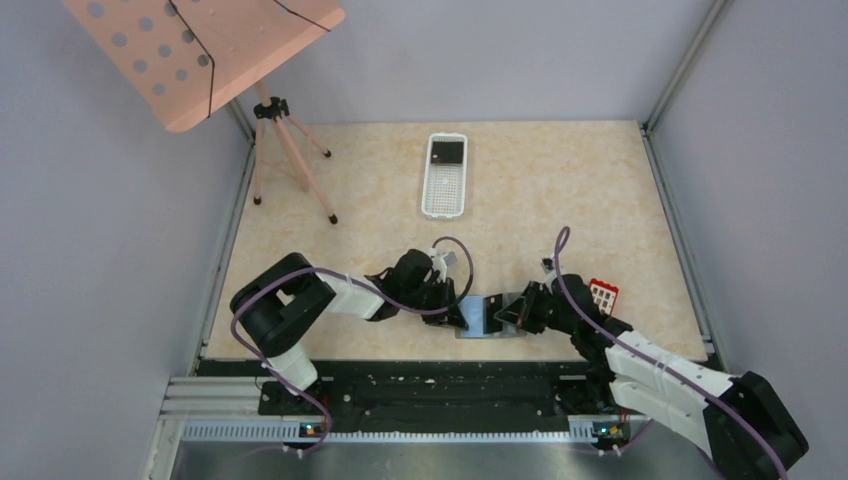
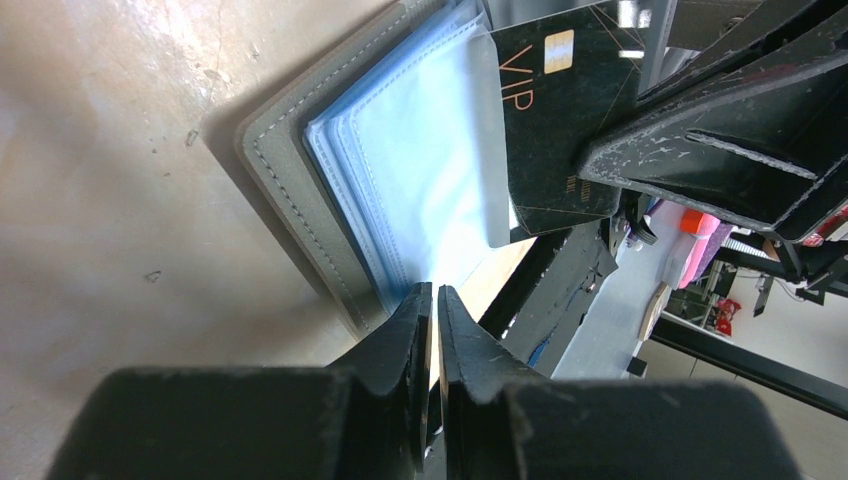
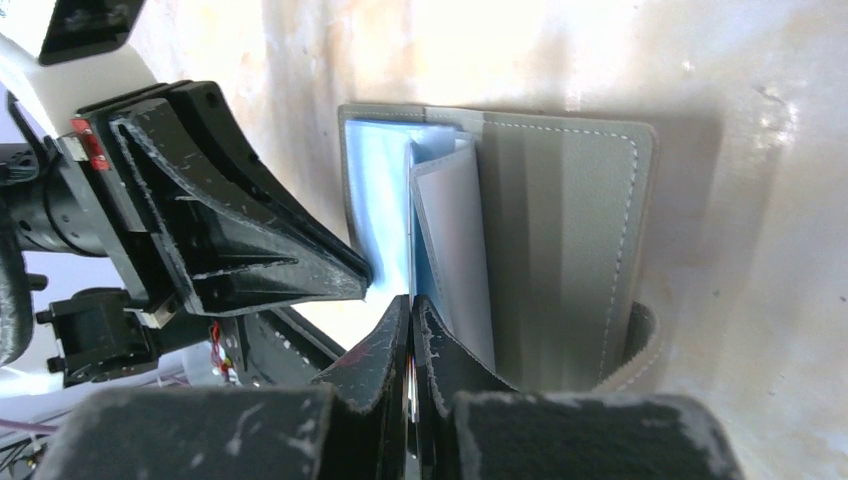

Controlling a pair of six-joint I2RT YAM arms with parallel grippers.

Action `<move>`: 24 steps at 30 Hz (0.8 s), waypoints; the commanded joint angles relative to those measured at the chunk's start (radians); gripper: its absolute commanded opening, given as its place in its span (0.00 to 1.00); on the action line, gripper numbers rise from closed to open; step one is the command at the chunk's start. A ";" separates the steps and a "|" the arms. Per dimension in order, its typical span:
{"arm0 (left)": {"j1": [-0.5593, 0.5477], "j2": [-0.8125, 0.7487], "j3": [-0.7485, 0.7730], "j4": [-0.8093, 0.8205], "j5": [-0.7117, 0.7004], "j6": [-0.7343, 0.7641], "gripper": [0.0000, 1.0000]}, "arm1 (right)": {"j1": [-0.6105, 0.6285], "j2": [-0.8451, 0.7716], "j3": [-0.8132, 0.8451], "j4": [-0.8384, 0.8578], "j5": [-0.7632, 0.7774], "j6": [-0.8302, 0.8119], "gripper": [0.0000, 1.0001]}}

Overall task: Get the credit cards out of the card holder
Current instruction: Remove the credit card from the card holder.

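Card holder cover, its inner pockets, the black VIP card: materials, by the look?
Cover of the card holder: grey leather or imitation, matte, stitched along the rim; which of the two, cannot tell. Its inner pockets: thin pale blue sheet, likely soft plastic or coated fabric, layered and flexing. The black card: stiff plastic by the look, smooth, with a gold chip and lettering.
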 commanded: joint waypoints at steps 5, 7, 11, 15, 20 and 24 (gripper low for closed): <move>0.000 -0.040 0.030 -0.040 -0.026 0.026 0.13 | -0.010 -0.102 0.173 -0.317 0.147 -0.099 0.00; 0.000 -0.052 0.038 -0.050 -0.024 0.032 0.14 | -0.011 -0.118 0.216 -0.376 0.173 -0.121 0.00; 0.001 -0.098 0.064 -0.059 0.009 0.033 0.17 | -0.010 -0.150 0.273 -0.436 0.154 -0.150 0.00; 0.010 -0.177 0.146 -0.145 0.026 0.066 0.24 | -0.010 -0.199 0.305 -0.404 -0.001 -0.218 0.00; 0.032 -0.290 0.276 -0.381 0.005 0.202 0.29 | -0.010 -0.293 0.284 -0.378 -0.197 -0.276 0.00; 0.049 -0.364 0.320 -0.502 0.018 0.272 0.30 | -0.010 -0.327 0.248 -0.295 -0.338 -0.258 0.00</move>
